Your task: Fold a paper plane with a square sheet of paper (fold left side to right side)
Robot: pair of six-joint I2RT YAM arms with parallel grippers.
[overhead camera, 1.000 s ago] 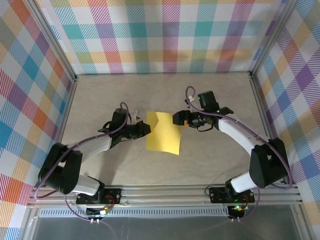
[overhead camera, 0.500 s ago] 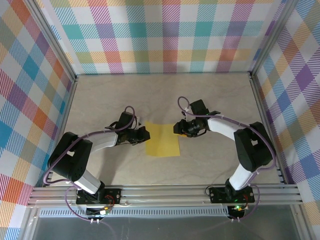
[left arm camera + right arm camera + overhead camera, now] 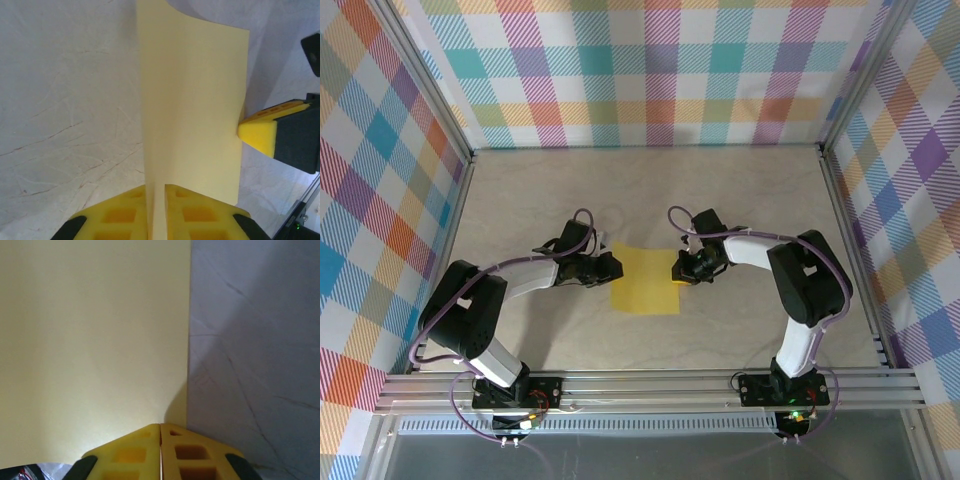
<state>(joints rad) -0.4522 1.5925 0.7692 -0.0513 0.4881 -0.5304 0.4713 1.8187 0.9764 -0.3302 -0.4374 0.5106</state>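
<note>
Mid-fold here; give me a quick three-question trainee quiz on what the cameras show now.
1. True or false: the right gripper has its yellow fingers spread wide.
2. The thin square sheet of bright yellow paper passes between the fingers of: A) the left gripper; B) the right gripper; C) neither.
3. Fill in: from above, the sheet lies ___ the two grippers.
Key: 1 false; 2 A; 3 between.

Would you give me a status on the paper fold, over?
Left claw nearly closed astride yellow sheet left edge, grip unclear. Right claw shut at its right edge. Sheet on table between them.
</note>
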